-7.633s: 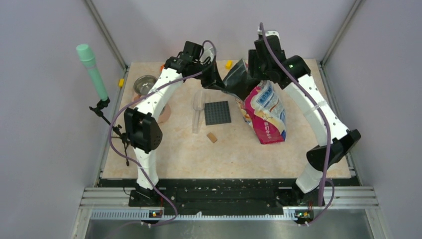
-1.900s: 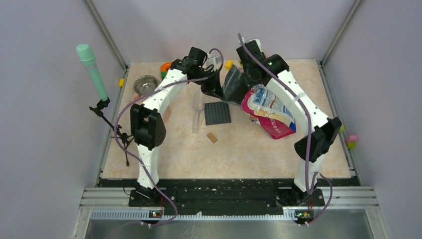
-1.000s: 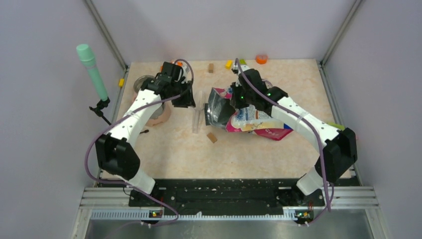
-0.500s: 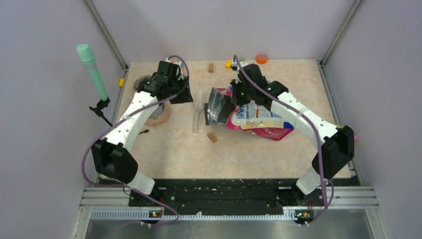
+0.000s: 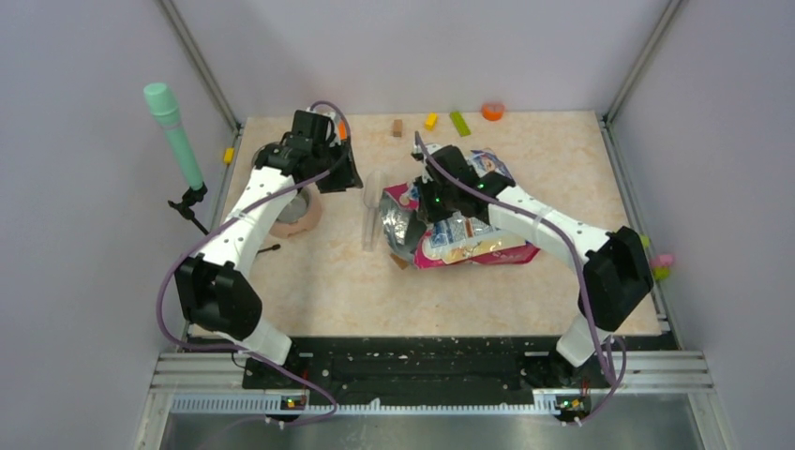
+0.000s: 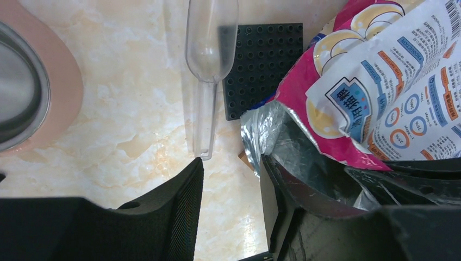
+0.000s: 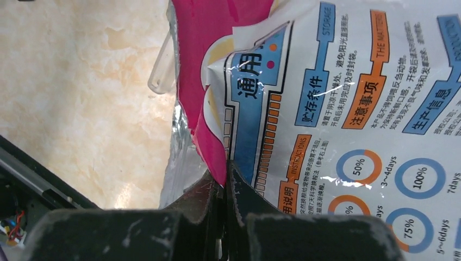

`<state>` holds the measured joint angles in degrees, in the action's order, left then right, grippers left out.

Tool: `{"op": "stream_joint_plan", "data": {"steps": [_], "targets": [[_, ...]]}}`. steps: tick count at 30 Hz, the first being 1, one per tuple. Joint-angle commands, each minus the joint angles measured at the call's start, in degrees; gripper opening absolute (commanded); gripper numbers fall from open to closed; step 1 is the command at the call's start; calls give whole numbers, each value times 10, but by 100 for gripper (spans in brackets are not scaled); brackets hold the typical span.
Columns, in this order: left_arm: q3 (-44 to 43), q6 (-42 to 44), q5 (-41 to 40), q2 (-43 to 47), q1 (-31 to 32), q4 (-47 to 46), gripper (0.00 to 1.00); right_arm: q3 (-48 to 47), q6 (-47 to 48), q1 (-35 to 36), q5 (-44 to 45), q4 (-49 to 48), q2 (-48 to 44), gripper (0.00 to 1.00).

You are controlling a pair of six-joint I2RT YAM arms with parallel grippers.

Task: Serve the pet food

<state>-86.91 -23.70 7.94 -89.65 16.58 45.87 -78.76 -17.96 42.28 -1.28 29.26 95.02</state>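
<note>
While the cat food bag (image 5: pixel 473 246) lay on its side near the table's (image 5: pixel 328 291) ctr, mouth facing left w/ silver lining showing, the R gripper (image 7: pixel 224 182) was clamped on the bag's pink edge by the mouth, fingers pressed together w/ the film pinched btwn them. Kibble itself couldn't be seen inside. L gripper (image 6: pixel 231 209) hung over the table just left of the bag's mouth, fingers apart, only bare tabletop btwn them. Clear scoop (image 6: pixel 209 49) lay flat btwn the bag and the steel bowl (image 6: pixel 16 92), handle toward the arms' bases. Bowl sat in a pink stand (image 6: pixel 65 81). Bag overlapped the dark studded plate (image 6: pixel 261 65), hiding part of it. Tan block (image 5: pixel 400 262) lay right at the mouth's near side.
</note>
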Motion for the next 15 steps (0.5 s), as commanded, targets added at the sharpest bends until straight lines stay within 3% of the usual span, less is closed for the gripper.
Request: {"op": "stream_joint_plan", "data": {"steps": [1,7,11,15], "targets": [[-27,-7,20,-4,-4,-22,47,-86,37,-40,-27,37,-52,0],[-28,-4,24,-6,-4,-25,46,-135,95,-88,-53,89,-75,0],[-26,-4,21,-8,-5,-28,46,-26,51,-75,-111,6,-82,0],[-29,-5,29,-14,-7,-28,46,71,7,-5,-123,-59,-50,0]]}}
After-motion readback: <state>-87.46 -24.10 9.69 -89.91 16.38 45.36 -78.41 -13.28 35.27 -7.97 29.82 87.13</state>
